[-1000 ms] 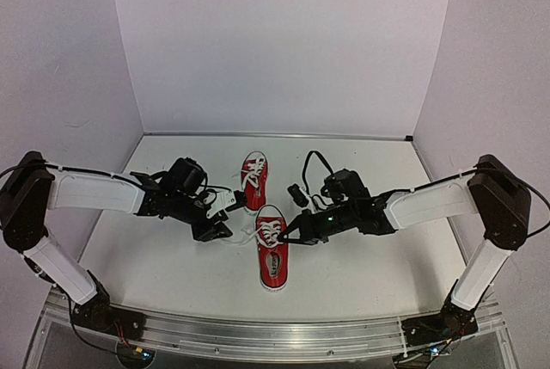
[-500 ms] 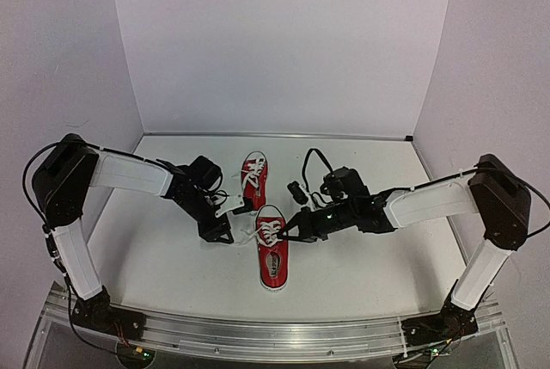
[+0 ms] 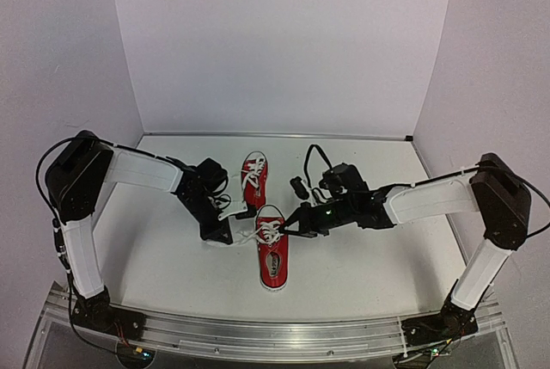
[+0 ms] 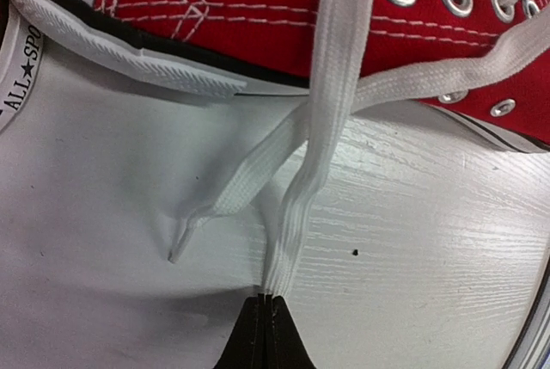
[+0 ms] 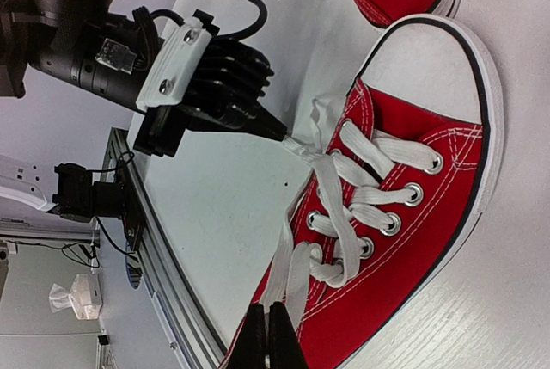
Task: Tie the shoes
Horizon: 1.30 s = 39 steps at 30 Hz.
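Note:
Two red shoes lie mid-table: the near shoe [image 3: 272, 255] and the far shoe [image 3: 253, 173]. My left gripper [image 3: 231, 235] sits just left of the near shoe, shut on the end of a white lace [image 4: 320, 128] that runs slack from the eyelets down to its tips [image 4: 266, 298]. My right gripper [image 3: 287, 230] is at the near shoe's right side. In the right wrist view its jaws [image 5: 268, 316] are shut on another lace strand [image 5: 296, 279] by the red canvas [image 5: 412, 214]. A loose lace end [image 4: 185, 236] lies flat on the table.
An aluminium rail [image 3: 275, 335] runs along the table's near edge. White walls close the back and both sides. A black cable [image 3: 308, 162] loops behind the right wrist. The far shoe's heel [image 4: 17, 85] lies close on the left of the left wrist view.
The left arm swung in toward the near shoe and its gripper closed on a lace end. The right gripper stayed shut on its lace, shifting only slightly.

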Motion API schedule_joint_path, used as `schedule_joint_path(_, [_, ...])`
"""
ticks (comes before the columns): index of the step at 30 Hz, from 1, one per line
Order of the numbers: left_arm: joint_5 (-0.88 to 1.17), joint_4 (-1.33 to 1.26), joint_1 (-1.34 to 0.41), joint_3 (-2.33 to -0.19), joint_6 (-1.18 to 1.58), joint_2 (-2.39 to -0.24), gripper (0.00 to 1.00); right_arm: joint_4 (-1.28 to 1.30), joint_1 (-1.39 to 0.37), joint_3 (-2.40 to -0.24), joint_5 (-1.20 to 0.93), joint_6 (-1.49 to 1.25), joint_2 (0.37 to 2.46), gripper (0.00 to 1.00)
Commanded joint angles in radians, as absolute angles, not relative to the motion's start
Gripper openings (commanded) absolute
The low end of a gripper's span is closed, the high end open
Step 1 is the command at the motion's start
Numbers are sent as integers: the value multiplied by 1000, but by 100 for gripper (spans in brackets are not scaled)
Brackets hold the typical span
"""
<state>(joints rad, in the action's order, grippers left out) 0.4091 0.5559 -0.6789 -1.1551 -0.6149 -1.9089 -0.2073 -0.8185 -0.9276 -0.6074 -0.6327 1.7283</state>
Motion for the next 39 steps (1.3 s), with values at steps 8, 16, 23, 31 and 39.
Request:
schedule_joint_path(8, [327,416,-705,-976,-365,-1482,0,-192,-810,-978,-571,-631,1736,0])
schedule_joint_path(16, [312,425,-747,-961,-324,-1393,0,-190,-809,-983,-573,-630,1744,0])
schedule_joint_path(23, [256,478,-886,-974,-187,-1260,0,-179,-807,-998,-556,-628,1747,0])
schedule_joint_path(31, [222,577,-1062,-932,-56,-1175,0,-164,-795,-1015,-546,-616,1751,0])
schedule_joint_path(39, [279,350,-1258,-987,-59,-1352,0,-150,-791,-1053,-583,-574,1763,0])
